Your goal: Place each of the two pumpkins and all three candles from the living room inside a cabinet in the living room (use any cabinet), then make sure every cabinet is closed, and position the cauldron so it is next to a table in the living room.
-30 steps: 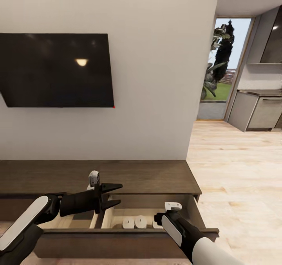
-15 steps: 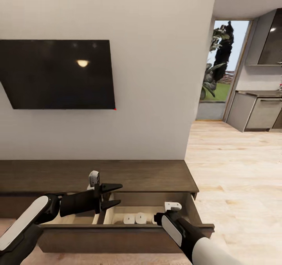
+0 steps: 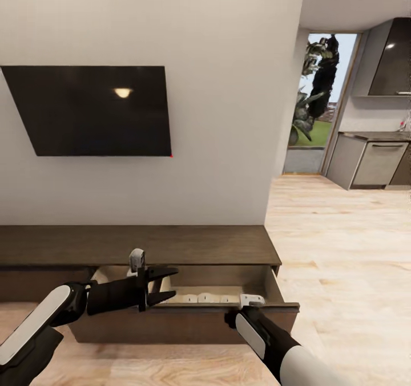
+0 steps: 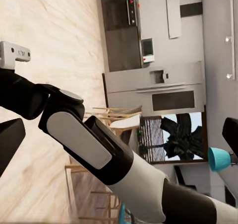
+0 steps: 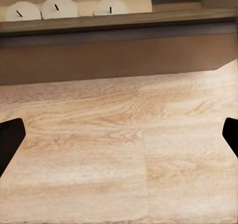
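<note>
The long dark-brown cabinet (image 3: 171, 243) stands against the wall with its right drawer (image 3: 188, 323) pulled out. Three white candles (image 3: 202, 298) stand in a row inside the drawer, and their tops (image 5: 59, 6) also show over the drawer front (image 5: 119, 55) in the right wrist view. My left gripper (image 3: 165, 284) hovers open over the drawer's left part, holding nothing. My right arm (image 3: 257, 329) hangs just before the drawer's right end. The right gripper (image 5: 119, 137) is open above bare floor. The pumpkins and the cauldron are out of view.
A black TV (image 3: 97, 112) hangs on the wall above the cabinet. Light wood floor (image 3: 342, 249) runs right toward a doorway with a plant (image 3: 317, 101) and grey kitchen units (image 3: 377, 163). Wooden chairs (image 4: 106, 122) show in the left wrist view.
The whole picture has shifted: the camera has backed away from the cabinet and turned a little. The drawer stays out with the candles in it. Both arms hold their pose.
</note>
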